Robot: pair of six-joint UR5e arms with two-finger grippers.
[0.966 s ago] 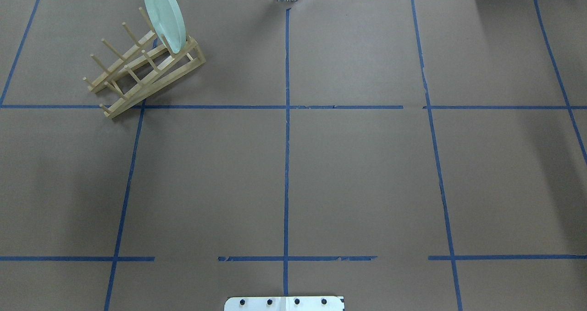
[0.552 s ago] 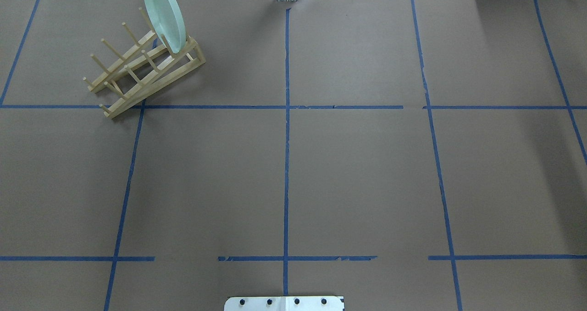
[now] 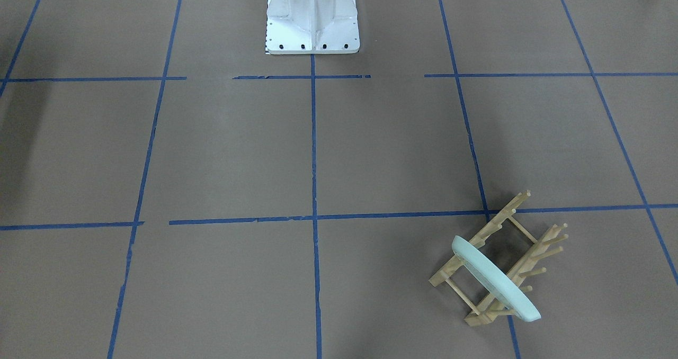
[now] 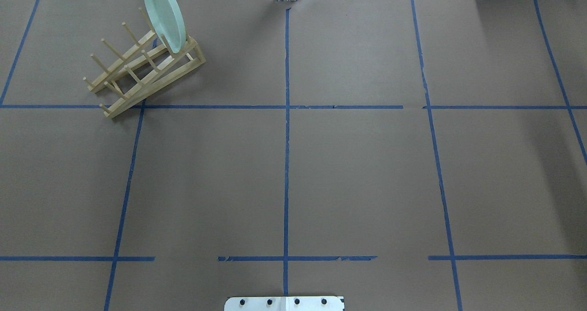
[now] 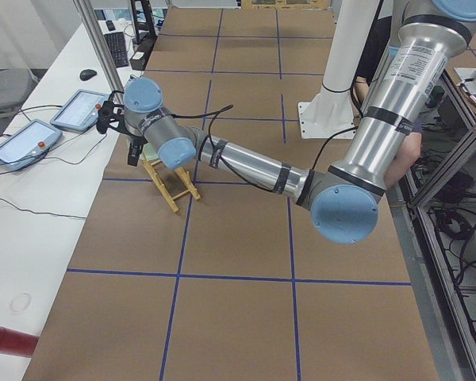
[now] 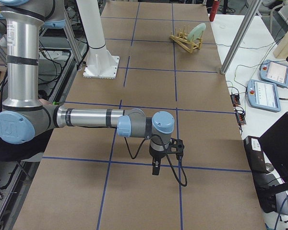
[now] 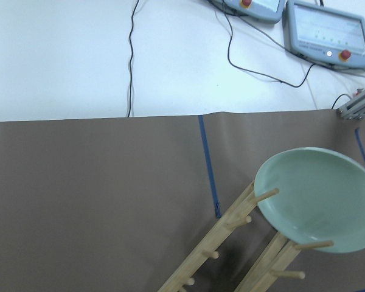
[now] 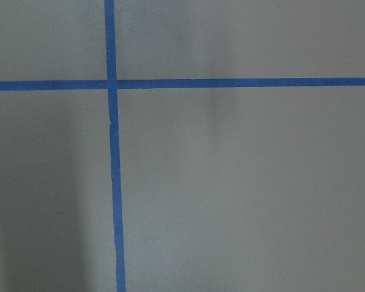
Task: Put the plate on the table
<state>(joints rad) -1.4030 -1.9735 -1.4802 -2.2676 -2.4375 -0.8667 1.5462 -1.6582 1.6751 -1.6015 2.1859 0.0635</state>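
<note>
"Standing on its edge, is it, the round pale mint-green plate [image 4: 164,15]?"

"Yes, upright in the end slot of the light wooden peg rack [image 4: 146,68], out at about 10 o'clock from the middle of the brown paper-covered table with blue tape lines [image 4: 357,173]. It is in the rack, not on the table itself."

"Which way does it run?"

"From overhead its rim line goes from 11 to 5 o'clock, and the hollow face looks down the rack toward 8 o'clock. The rack's long axis lies 8 to 2 o'clock, with the plate at the 2 o'clock end."

"And the grippers?"

"The left gripper [image 5: 133,155] hangs close by the rack (only the side camera catches it), its jaws wide open and holding nothing. The right gripper [image 6: 155,170] is wide open and empty too, pointing down over a tape crossing, well apart from the plate."

"The surroundings?"

"A white bolted metal base [image 4: 284,303] sits at the table's 6 o'clock edge. Past the 12 o'clock edge is a white bench [image 7: 79,55] with black cables [image 7: 132,55] and two grey touchscreen pendants [image 7: 328,27]."
</note>
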